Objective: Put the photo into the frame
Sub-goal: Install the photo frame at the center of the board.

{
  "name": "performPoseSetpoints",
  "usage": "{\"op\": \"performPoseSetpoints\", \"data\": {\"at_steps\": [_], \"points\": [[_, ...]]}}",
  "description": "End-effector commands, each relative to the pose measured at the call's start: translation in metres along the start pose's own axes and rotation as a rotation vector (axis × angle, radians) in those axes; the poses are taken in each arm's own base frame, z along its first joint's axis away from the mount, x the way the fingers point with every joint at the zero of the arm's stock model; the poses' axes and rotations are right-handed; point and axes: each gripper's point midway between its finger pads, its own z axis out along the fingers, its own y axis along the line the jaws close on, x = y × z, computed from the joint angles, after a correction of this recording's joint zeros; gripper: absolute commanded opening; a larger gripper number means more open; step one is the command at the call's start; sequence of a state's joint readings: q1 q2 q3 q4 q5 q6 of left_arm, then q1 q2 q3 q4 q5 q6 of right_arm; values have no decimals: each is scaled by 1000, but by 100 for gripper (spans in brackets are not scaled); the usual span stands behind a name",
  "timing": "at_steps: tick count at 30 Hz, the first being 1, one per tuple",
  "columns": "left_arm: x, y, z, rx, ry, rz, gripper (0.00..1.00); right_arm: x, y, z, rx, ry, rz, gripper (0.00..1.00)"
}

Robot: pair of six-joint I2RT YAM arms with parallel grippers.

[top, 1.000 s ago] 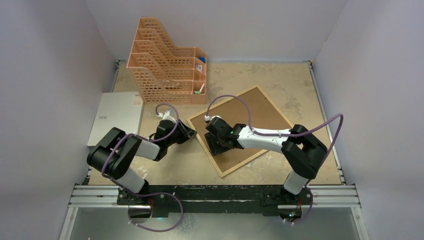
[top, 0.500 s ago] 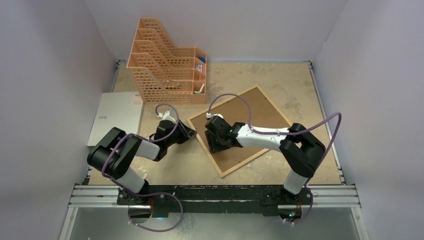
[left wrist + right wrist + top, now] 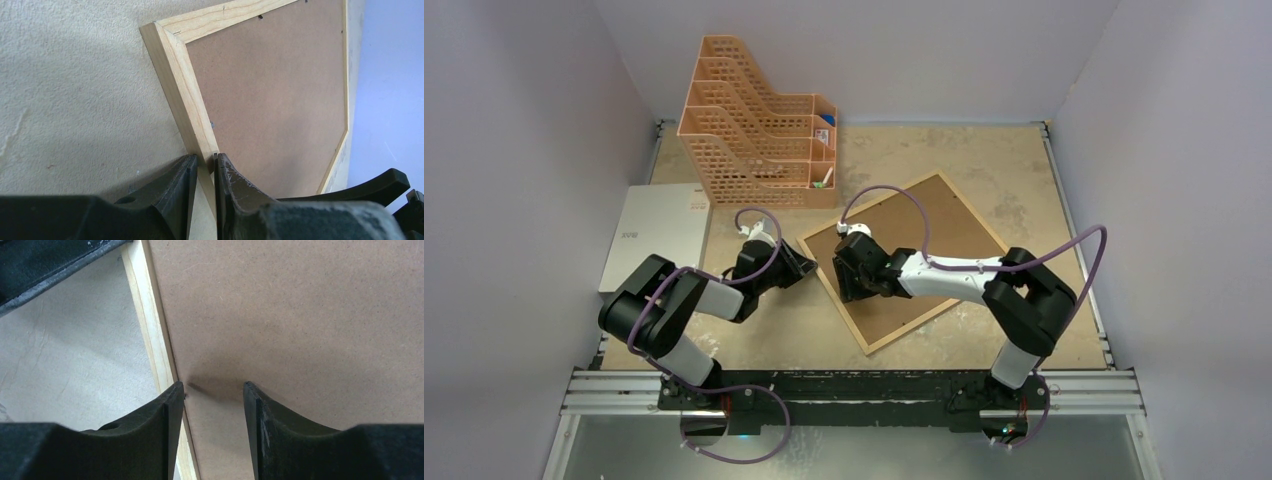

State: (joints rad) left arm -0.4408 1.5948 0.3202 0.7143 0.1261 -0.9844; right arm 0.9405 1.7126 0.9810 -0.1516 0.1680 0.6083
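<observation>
**Top external, then wrists: frame lies back-up, R tip at the board seam**

Top external.
- Item: frame [image 3: 974, 211], light wood. It lies flat on the table [image 3: 1024, 160] at an angle, back up, w/ the brown backing board [image 3: 944, 225] seated in it.
- L gripper [image 3: 802, 265] is on the frame's left rail, a little along from the corner.
- R gripper [image 3: 849, 285] is over the board, just inside that same rail.
- The photo is not seen in any view; cannot tell if it sits under the board.
- Also present: pale flat sheet [image 3: 654, 235] at the table's left edge and orange file organizer [image 3: 754, 130] at the back. Both are well apart from the work.

Left wrist.
- L jaws are clamped on the wood rail, one finger each side.
- Judged role: anchor. Keep the grip firm & low so the frame neither skates nor tips.

Right wrist.
- R jaws are apart, nothing between them.
- Tips point down at the board, one right at the rail/board seam beside a small dark tab [image 3: 189, 386].
- Contact w/ the board: cannot tell.
- Judged step: working that tab.
- Best done w/ one tip only: a short sideways push along the board, light downforce.
- Don't close the jaws or lift. A hard press could bow the board or jolt the frame in the L grip.
</observation>
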Motion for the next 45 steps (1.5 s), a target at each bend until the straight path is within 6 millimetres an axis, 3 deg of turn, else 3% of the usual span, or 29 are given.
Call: {"op": "performPoseSetpoints", "data": {"at_steps": [1, 11, 21, 29, 45], "points": [[77, 115, -44, -411, 258, 29, 24, 55, -40, 10, 98, 184, -105, 51], [78, 115, -43, -410, 261, 27, 24, 77, -46, 7, 72, 304, -230, 53], [77, 114, -42, -412, 259, 28, 24, 65, -45, 4, 71, 300, -302, 44], [76, 115, -42, -412, 258, 30, 24, 70, -37, 5, 20, 317, -305, 52], [76, 116, -42, -417, 256, 29, 24, 73, -48, 14, 86, 318, -346, 50]]}}
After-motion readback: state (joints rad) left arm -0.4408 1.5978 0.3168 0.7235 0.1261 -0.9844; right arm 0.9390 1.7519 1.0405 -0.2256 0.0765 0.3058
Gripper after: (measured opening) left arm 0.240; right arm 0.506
